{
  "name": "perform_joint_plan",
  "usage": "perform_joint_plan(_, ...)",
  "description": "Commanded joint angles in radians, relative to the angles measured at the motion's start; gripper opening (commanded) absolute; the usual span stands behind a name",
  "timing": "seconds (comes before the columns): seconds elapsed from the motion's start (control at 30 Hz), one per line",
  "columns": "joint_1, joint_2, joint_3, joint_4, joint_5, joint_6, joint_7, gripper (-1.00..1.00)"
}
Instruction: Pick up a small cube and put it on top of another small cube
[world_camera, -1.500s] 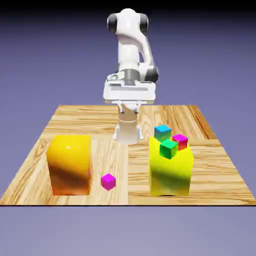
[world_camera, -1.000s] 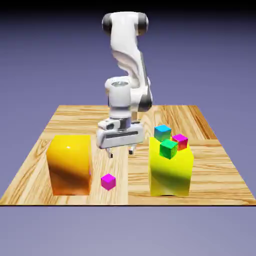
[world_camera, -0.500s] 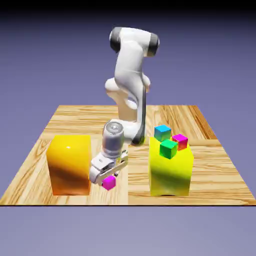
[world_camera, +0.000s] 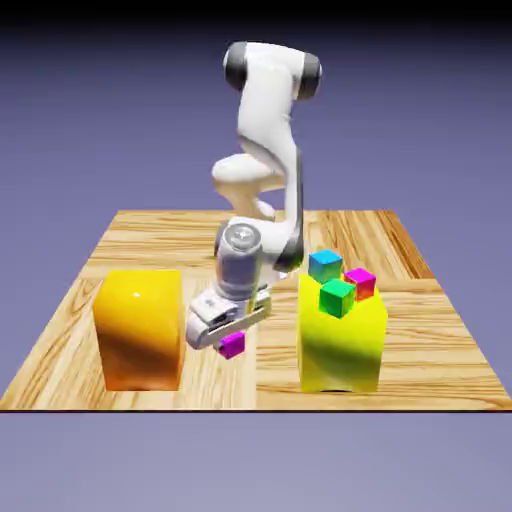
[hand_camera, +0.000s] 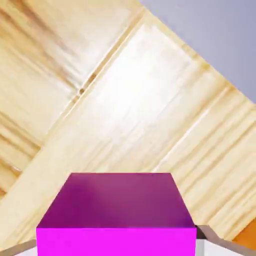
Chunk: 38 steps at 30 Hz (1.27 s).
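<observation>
While the white arm bends down over the wooden table (world_camera: 420, 340), its gripper (world_camera: 229, 337) is clamped narrow on the small magenta cube (world_camera: 233, 345), which hangs at the fingers' lower end, apparently just clear of the boards, though the exterior view is too coarse to be sure of the gap. Seen from the hand view, that magenta cube (hand_camera: 116, 215) fills the bottom middle: a smooth, matte, sharp-edged block with a darker top face and a brighter front face, and a pale grey finger tip (hand_camera: 210, 242) peeps out at its 4 o'clock corner. Behind it run glossy, pale planks (hand_camera: 125, 100) with streaky grain and straight seams.

Taking the gripper as the dial's centre in the exterior view, a big orange-yellow block (world_camera: 140, 328) with rounded corners and a shiny, shaded surface stands at 9 o'clock, near the hand but apart from it. At 3 o'clock stands a big yellow-green block (world_camera: 342, 345) of similar glossy finish. On its top sit three small cubes close together: a teal cube (world_camera: 325, 265) at the back, a green cube (world_camera: 337, 297) in front, and a second magenta cube (world_camera: 361, 282) at their right.
</observation>
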<state>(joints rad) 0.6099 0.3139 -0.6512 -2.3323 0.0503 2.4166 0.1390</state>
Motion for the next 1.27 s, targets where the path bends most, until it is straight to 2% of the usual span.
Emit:
perform_joint_plan(0.0,0.027,0.01,-0.017,0.032,0.005,-0.026,0.045,-1.0)
perform_joint_plan(0.2,0.117,-0.007,-0.046,0.223,0.0,-0.14,0.306,-1.0)
perform_joint_plan(0.43,0.044,-0.255,0.197,0.243,-0.045,-0.337,0.414,-1.0)
perform_joint_plan(0.8,-0.204,-0.57,0.595,-0.095,-0.077,-0.452,0.08,-1.0)
perform_joint_plan(0.93,-0.238,-0.713,0.731,-0.063,-0.104,-0.574,0.169,-1.0)
perform_joint_plan(1.13,-0.243,-0.666,0.728,-0.207,-0.114,-0.383,0.177,-1.0)
perform_joint_plan(1.17,-0.243,-0.666,0.728,-0.207,-0.114,-0.383,0.177,1.0)
perform_joint_plan(1.23,-0.242,-0.677,0.729,-0.174,-0.112,-0.427,0.175,1.0)
